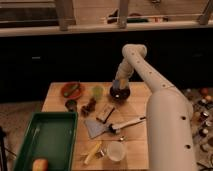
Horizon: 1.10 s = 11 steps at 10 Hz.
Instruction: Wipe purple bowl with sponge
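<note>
The purple bowl (120, 93) stands at the back of the wooden table (135, 137), right of centre; it is dark and glossy. My gripper (119, 86) hangs down from the white arm (150, 85) and is above the bowl. A small pale patch at the gripper's tip, just over the bowl, may be the sponge (120, 83); it is only dimly seen.
An orange plate (71, 89) lies at the back left, with a small green cup (97, 91) and a small dark cup (71, 104) near it. A tan-and-dark block (105, 112), a grey sheet (96, 127), a white-handled tool (125, 125) and a white cup (116, 150) lie in front. A green bin (42, 140) stands at the left.
</note>
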Available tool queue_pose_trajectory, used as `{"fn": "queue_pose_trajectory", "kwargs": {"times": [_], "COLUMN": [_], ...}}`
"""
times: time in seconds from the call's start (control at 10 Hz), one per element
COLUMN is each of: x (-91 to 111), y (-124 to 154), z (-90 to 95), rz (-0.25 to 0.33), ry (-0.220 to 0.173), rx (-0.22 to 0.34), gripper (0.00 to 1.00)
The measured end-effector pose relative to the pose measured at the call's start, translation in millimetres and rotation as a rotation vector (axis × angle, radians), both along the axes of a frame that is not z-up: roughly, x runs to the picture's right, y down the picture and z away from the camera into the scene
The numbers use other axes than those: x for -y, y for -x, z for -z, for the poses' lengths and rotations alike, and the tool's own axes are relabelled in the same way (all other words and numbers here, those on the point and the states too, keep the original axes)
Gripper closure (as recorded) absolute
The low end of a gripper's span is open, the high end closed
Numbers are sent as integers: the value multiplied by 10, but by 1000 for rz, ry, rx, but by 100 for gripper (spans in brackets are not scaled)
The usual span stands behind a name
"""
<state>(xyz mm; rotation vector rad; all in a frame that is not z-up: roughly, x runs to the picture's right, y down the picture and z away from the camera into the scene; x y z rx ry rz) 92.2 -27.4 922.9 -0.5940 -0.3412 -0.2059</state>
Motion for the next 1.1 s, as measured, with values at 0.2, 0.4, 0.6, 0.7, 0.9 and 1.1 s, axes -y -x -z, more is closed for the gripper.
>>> {"fn": "queue_pose_trajectory", "kwargs": {"times": [0.2,0.4,0.6,0.7,0.9,1.1], "x": [-156,-297,-398,-413,-389,-328], "y": [98,135,61,37,-30,-81], "z": [83,172,216,227,267,308], "rz": [37,55,55,51,33,10], "ry": [22,41,56,59,52,38], "rx": [38,63,62,59,58,71], "gripper": [100,100,100,100,100,100]}}
